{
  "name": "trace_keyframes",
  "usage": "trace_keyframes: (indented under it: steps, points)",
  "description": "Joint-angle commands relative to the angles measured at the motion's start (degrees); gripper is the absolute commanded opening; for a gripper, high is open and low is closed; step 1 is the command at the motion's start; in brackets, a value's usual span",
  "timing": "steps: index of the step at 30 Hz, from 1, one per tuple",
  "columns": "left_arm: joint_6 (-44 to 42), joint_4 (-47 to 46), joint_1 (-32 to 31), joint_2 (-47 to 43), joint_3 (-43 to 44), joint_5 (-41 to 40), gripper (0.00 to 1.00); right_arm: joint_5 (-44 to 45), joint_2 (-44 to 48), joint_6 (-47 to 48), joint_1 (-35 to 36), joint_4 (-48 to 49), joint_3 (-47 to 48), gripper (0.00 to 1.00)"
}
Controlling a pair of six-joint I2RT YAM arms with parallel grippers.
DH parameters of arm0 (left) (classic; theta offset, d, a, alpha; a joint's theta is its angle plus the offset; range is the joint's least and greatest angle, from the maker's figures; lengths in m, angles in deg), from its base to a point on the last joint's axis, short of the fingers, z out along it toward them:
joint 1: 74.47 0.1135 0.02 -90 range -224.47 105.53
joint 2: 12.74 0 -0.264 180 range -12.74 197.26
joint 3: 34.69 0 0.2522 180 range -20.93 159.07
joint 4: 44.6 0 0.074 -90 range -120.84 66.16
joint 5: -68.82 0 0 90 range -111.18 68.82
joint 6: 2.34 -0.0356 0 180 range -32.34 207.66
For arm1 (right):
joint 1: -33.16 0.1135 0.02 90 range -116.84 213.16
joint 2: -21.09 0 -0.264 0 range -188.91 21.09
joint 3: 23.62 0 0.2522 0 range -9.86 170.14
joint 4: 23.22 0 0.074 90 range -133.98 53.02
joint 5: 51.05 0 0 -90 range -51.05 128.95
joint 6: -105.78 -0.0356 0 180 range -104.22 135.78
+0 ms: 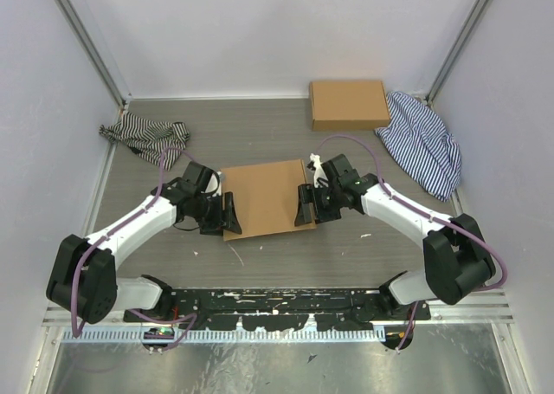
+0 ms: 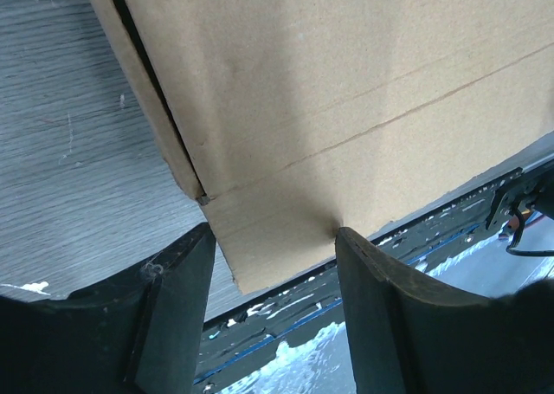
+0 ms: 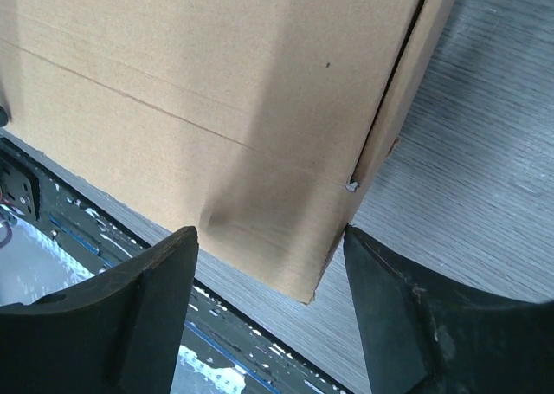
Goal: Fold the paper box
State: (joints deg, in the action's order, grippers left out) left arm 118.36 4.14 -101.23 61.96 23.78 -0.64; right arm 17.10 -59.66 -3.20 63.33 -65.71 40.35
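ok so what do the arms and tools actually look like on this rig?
Left arm and right arm: white links, bulky black joint housings. A purple cable loops along each. Left tool and right tool: matte black, two broad wedge-shaped fingers. No markings visible.

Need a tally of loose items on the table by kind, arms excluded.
Cardboard boxes: 2 (paper box in the middle, other cardboard box at the far edge)
Striped cloths: 2 (dark striped cloth far left, blue striped cloth far right)
Total: 4
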Motion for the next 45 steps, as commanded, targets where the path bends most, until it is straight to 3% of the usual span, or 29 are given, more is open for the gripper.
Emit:
trace_keyframes:
  steps: [1, 14, 32, 45]
  points:
    - [0.24, -1.1, -0.04, -0.6, -0.59, 1.0, 0.64, 0.43, 1.01, 0.43, 0.41, 2.12, -0.22, 0.72]
    - [0.52, -2.67, -0.09, -0.19, -1.44, 1.56, 0.6, 3.71, 0.63, -0.78, 0.42, 5.1, -1.8, 0.61]
    - [0.16, -2.68, -0.04, 0.04, -2.41, 0.65, 0.57, 6.38, 1.48, -1.23, 0.49, 8.17, -4.66, 0.59]
    - [1.12, -4.47, -1.21, -1.48, -4.5, -4.8, 0.5, 6.83, 1.12, -1.88, 0.93, 10.01, -6.36, 0.58]
